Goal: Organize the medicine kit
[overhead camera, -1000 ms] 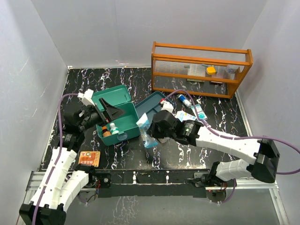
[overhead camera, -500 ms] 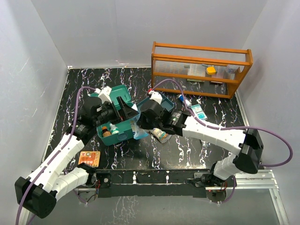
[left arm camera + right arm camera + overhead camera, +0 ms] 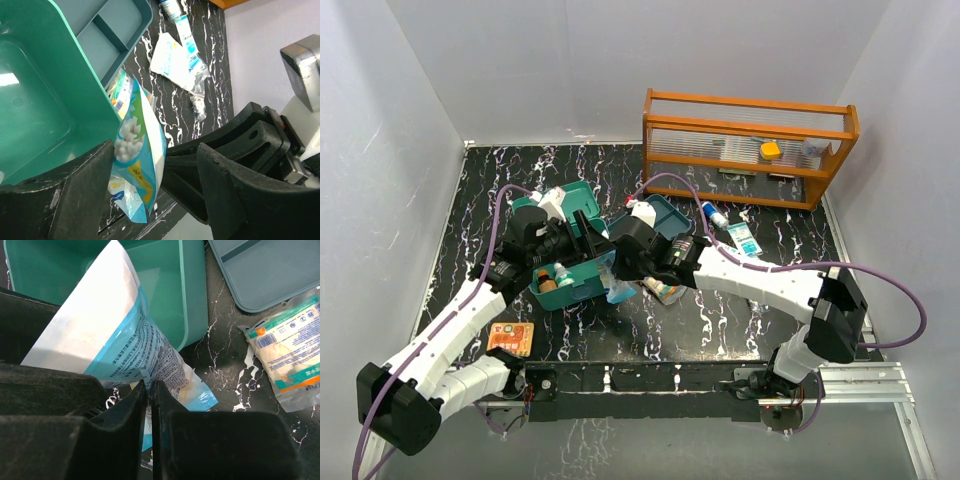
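The medicine kit's teal box [image 3: 563, 292] stands open at centre-left with two small bottles [image 3: 555, 279] inside; its lid [image 3: 542, 205] is up and its divided insert tray [image 3: 667, 214] lies to the right. My right gripper [image 3: 149, 385] is shut on a blue-and-white packet [image 3: 115, 335], holding it upright by the box's right wall [image 3: 192, 300]. In the left wrist view the same packet [image 3: 137, 150] hangs between the spread fingers [image 3: 80, 195] of my left gripper [image 3: 155, 165]. It lies close to one finger with a gap to the other. Both grippers meet at the packet [image 3: 616, 283].
An orange slatted rack [image 3: 745, 150] with small items stands at the back right. A gauze packet [image 3: 290, 350] lies just right of the box, with a tube [image 3: 713, 213] and a small packet [image 3: 743, 237] farther right. An orange card [image 3: 510, 337] lies near the front left.
The right gripper carried the packet left to the box's right side. My left arm swung right until its fingers came round the packet, and its jaws have narrowed.
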Action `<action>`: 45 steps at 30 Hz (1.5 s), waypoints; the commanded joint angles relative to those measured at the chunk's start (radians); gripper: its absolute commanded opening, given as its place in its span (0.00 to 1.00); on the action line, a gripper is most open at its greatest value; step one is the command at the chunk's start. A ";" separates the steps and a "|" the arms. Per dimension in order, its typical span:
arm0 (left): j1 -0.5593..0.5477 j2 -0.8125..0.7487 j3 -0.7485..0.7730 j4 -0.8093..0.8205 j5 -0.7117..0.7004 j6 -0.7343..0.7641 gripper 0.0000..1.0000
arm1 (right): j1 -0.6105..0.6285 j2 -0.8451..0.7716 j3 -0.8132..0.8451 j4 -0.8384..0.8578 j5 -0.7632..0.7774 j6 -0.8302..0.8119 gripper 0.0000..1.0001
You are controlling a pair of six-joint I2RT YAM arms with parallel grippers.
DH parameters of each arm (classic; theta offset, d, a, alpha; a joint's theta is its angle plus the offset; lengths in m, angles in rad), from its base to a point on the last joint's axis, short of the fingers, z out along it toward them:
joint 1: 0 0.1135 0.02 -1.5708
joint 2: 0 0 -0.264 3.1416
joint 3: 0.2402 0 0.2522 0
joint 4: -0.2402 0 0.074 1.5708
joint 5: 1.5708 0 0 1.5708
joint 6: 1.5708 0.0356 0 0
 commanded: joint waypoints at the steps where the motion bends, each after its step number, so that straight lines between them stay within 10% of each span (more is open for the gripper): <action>1: -0.009 -0.029 0.035 -0.050 -0.007 0.026 0.69 | 0.004 -0.005 0.073 0.034 -0.002 -0.010 0.08; 14: -0.009 -0.009 0.055 -0.073 -0.030 0.026 0.41 | 0.004 -0.003 0.087 0.053 -0.031 -0.040 0.11; 23: -0.008 -0.025 0.075 -0.089 0.036 0.118 0.06 | -0.019 -0.142 -0.026 0.084 -0.088 -0.168 0.41; 33: -0.008 0.022 0.214 -0.163 0.272 0.302 0.04 | -0.137 -0.364 -0.191 0.204 -0.305 -0.272 0.67; 45: -0.009 0.036 0.253 0.010 0.641 0.285 0.07 | -0.266 -0.424 -0.324 0.561 -0.998 -0.446 0.86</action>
